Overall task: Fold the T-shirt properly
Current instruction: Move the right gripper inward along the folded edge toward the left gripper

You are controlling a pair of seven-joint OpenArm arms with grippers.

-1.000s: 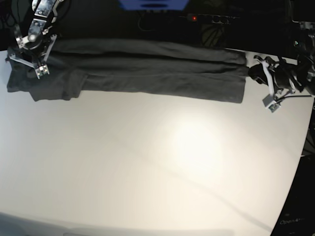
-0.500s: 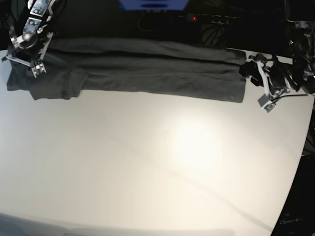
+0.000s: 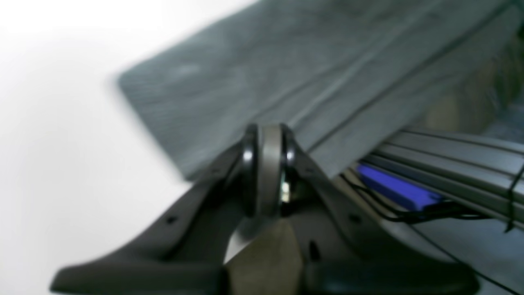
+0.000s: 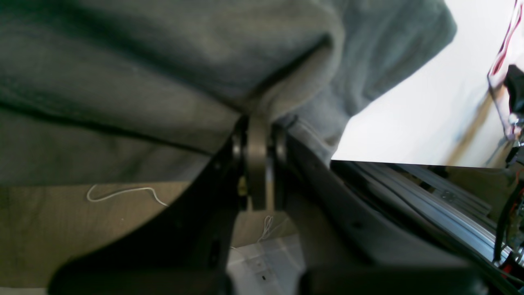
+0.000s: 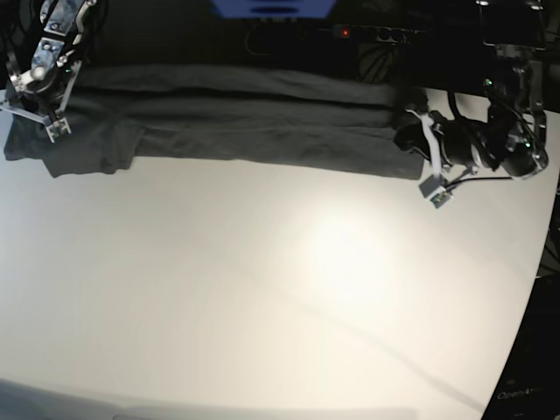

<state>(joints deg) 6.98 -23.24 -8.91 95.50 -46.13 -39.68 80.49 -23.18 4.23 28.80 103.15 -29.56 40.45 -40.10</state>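
The T-shirt [image 5: 254,122] spans the table's [image 5: 262,306] far edge; left gripper [image 5: 411,131] and right gripper [image 5: 35,96] pinch its 2 ends, near side bare.

The right gripper [image 4: 258,135] fills the lower middle of the view, its dark fingers [image 4: 257,164] pressed together with no gap between them. Their tips are clamped on a bunched fold of the T-shirt [image 4: 163,61], whose dark grey cloth spreads across the upper left and drapes down over the tips. To the right lies the white table [image 4: 413,119], with metal rails [image 4: 430,196] beyond its edge. Red and white wires [image 4: 502,47] hang at the far right. A thin white thread [image 4: 123,192] lies on the brownish surface [image 4: 61,229] at lower left.
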